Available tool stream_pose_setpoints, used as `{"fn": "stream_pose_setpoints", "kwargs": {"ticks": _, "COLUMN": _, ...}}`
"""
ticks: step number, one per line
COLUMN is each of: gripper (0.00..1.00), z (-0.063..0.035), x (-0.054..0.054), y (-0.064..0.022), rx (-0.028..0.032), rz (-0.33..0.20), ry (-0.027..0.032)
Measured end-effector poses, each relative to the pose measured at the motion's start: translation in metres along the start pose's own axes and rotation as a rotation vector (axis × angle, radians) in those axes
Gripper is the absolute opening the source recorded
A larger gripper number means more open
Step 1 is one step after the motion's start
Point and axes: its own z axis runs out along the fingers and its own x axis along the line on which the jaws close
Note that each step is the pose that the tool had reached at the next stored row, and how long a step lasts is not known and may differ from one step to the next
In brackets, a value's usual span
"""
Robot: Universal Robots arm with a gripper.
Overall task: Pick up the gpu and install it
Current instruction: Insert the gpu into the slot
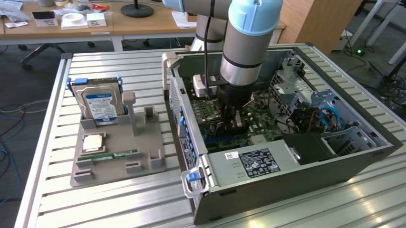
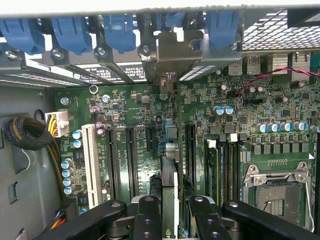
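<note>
My gripper (image 2: 170,206) is down inside the open computer case (image 1: 355,156), shut on the gpu (image 2: 170,170). In the wrist view the card is seen edge-on between the two black fingers (image 2: 148,215). It stands upright over the green motherboard (image 2: 250,120), in line with the black expansion slots (image 2: 131,155). Its silvery bracket (image 2: 172,50) reaches the case's rear slot openings under the blue clips (image 2: 117,27). In the exterior view the gripper (image 1: 235,116) hangs over the motherboard (image 1: 219,111) with the dark card (image 1: 236,122) under it. I cannot tell whether the card is seated in a slot.
On the grey parts tray (image 1: 117,164), at the exterior view's left, a hard drive (image 1: 101,102) stands upright. A memory stick (image 1: 117,155) and a square chip (image 1: 94,141) lie there too. The power supply (image 1: 254,161), cables (image 1: 314,118) and drive cage (image 1: 298,76) crowd the case.
</note>
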Motion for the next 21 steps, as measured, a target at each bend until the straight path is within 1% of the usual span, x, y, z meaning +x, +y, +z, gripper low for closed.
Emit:
{"fn": "stream_pose_setpoints", "kwargs": {"ticks": 2, "gripper": 0.26, "z": 0.0000, "x": 0.000, "y": 0.0000, "rx": 0.0000, "rz": 0.000, "ry": 0.0000}}
{"fn": "stream_pose_setpoints", "kwargs": {"ticks": 3, "gripper": 0.27, "z": 0.0011, "x": 0.000, "y": -0.0001, "rx": 0.0013, "rz": 0.000, "ry": -0.0032}}
{"fn": "stream_pose_setpoints", "kwargs": {"ticks": 4, "gripper": 0.27, "z": 0.0013, "x": 0.000, "y": -0.0001, "rx": 0.0011, "rz": 0.000, "ry": -0.0028}}
{"fn": "stream_pose_setpoints", "kwargs": {"ticks": 5, "gripper": 0.33, "z": 0.0010, "x": 0.000, "y": 0.0000, "rx": 0.0010, "rz": 0.000, "ry": -0.0021}}
{"fn": "stream_pose_setpoints", "kwargs": {"ticks": 6, "gripper": 0.39, "z": 0.0000, "x": 0.000, "y": 0.0000, "rx": -0.0001, "rz": 0.000, "ry": -0.0001}}
{"fn": "stream_pose_setpoints", "kwargs": {"ticks": 7, "gripper": 0.39, "z": 0.0001, "x": 0.000, "y": 0.0000, "rx": 0.0001, "rz": 0.000, "ry": -0.0003}}
{"fn": "stream_pose_setpoints", "kwargs": {"ticks": 8, "gripper": 0.45, "z": 0.0001, "x": 0.000, "y": 0.0000, "rx": 0.0001, "rz": 0.000, "ry": -0.0003}}
{"fn": "stream_pose_setpoints", "kwargs": {"ticks": 13, "gripper": 0.45, "z": -0.0005, "x": 0.000, "y": 0.0000, "rx": -0.0002, "rz": 0.000, "ry": 0.0001}}
{"fn": "stream_pose_setpoints", "kwargs": {"ticks": 15, "gripper": 0.45, "z": -0.0027, "x": 0.000, "y": -0.0001, "rx": -0.0001, "rz": 0.000, "ry": -0.0010}}
{"fn": "stream_pose_setpoints", "kwargs": {"ticks": 21, "gripper": 0.45, "z": -0.0176, "x": -0.001, "y": -0.0007, "rx": 0.0003, "rz": 0.000, "ry": -0.0039}}
